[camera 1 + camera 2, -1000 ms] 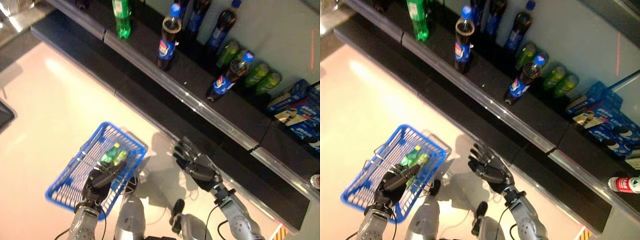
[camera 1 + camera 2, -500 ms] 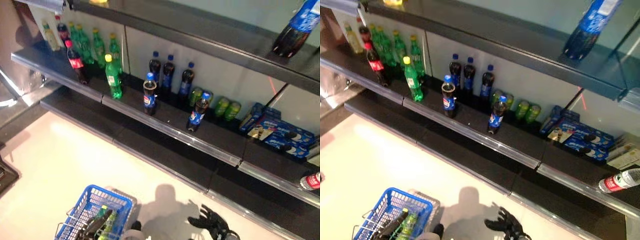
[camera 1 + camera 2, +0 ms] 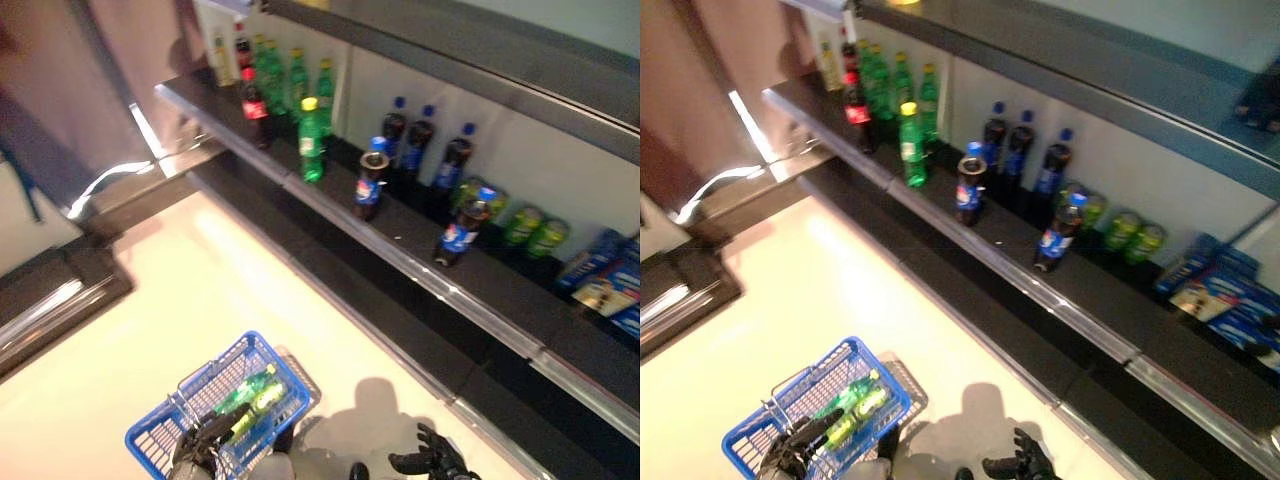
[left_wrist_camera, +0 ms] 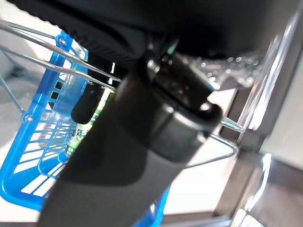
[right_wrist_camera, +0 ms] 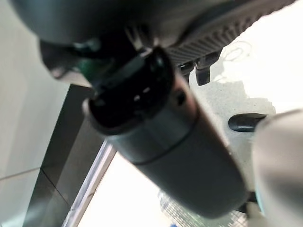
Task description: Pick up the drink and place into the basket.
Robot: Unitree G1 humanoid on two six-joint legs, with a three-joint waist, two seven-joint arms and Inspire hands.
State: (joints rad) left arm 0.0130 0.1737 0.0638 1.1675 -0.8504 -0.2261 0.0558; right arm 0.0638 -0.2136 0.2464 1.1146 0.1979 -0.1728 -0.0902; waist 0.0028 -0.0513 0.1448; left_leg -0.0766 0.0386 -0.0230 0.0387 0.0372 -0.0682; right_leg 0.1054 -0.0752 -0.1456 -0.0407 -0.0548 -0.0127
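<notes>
Left hand (image 3: 200, 448) seen at the basket's near rim, fingers curled round the wire handle, so the blue basket (image 3: 170, 425) is judged carried; a green drink bottle (image 3: 250, 392) lies inside it, just beyond the fingers. Right hand (image 3: 428, 464) is held low and empty beside the basket, fingers spread and relaxed, well short of the shelf. One placing is judged done; the step in hand reads as a pause between picks, with a further drink to be chosen. The next move calls for the right hand to be raised and carried far forward to the shelf edge (image 3: 400, 262). Farther off, a green bottle (image 3: 311, 140) and two cola bottles (image 3: 369, 180) (image 3: 460, 226) stand near the edge; more bottles behind them. Shelf lip and close neighbours are judged the obstacles to a clean grasp
</notes>
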